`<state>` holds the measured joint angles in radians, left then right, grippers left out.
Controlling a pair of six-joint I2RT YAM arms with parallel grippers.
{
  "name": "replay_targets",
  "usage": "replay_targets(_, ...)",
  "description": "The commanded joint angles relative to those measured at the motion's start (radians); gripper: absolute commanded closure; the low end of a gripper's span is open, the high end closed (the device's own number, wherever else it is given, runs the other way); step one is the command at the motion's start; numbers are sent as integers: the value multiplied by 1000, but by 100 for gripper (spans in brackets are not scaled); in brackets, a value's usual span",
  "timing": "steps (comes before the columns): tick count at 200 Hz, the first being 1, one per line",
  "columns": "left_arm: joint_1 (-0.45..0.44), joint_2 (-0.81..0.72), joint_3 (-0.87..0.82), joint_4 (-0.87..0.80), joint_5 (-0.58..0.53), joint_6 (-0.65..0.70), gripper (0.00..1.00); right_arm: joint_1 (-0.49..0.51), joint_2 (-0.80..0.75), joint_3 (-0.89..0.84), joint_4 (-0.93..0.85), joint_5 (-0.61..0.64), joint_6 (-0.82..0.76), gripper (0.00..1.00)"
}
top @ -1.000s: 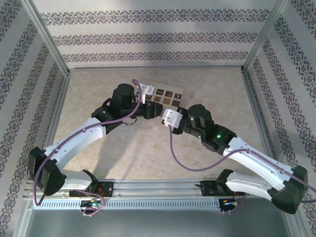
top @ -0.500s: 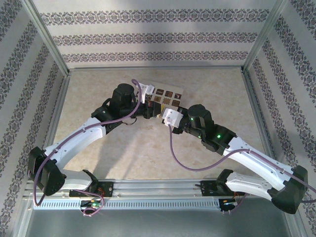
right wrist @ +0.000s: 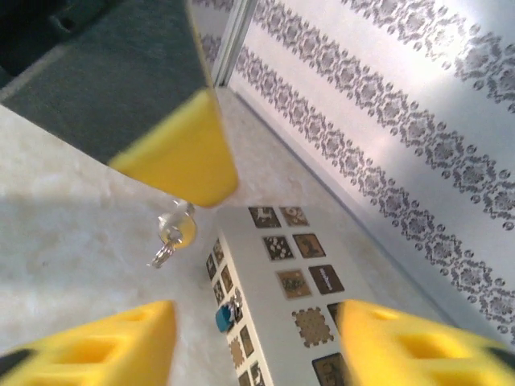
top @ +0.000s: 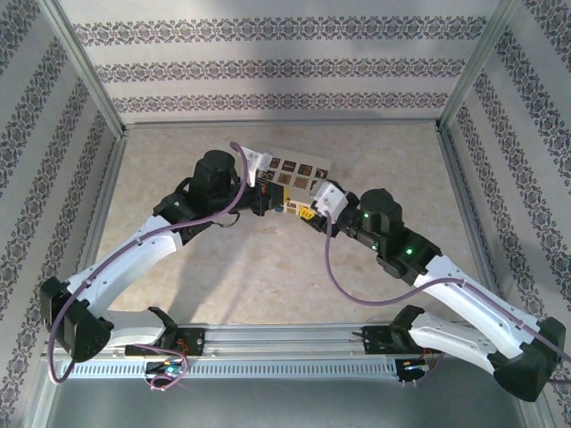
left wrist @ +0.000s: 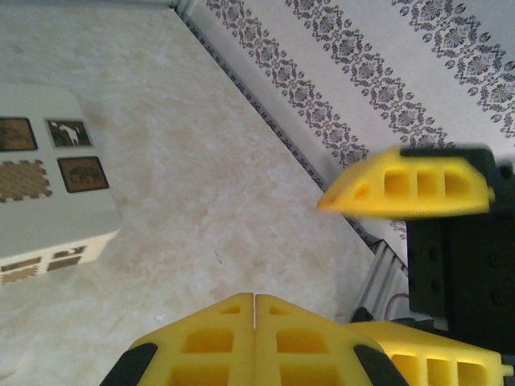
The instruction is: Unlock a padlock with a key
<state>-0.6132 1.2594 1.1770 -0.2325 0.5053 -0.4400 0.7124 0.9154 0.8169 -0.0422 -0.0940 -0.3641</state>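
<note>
**Key pinched, padlock waits beside box**

From the top external camera, the two arms meet over the table just in front of a cream box with dark patterned squares; the left gripper and right gripper stand tip to tip, near each other. On the left wrist camera, the left gripper's yellow fingers are pressed fully together; the cream box lies to the left. On the right wrist camera, the right gripper stands wide apart and grasps nothing; a small silvery key with its ring hangs from the left gripper's closed tip; the tiny blue padlock sits against the side wall of the cream box, between the right gripper's fingers and apart from the key.
</note>
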Motion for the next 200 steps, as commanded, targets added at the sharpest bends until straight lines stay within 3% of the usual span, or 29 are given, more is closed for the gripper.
replay_targets(1, 10, -50, 51, -81, -60, 124, 100, -49, -35, -51, 139, -144, 224, 27)
replay_targets(40, 33, -77, 83, -83, -34, 235, 100, -154, -21, -96, 318, -379, 534, 10)
replay_targets(77, 65, -99, 96, -78, 61, 305, 100, -177, 16, -67, 402, -536, 738, 2)
replay_targets(110, 102, -113, 81, -28, 169, 281, 100, -175, 51, -74, 526, -608, 892, 2)
replay_targets(141, 114, -115, 72, 22, 254, 254, 100, -150, 82, -81, 600, -612, 927, 3)
replay_targets(200, 115, -107, 60, 48, 304, 230, 100, -108, 168, -34, 648, -623, 980, 20)
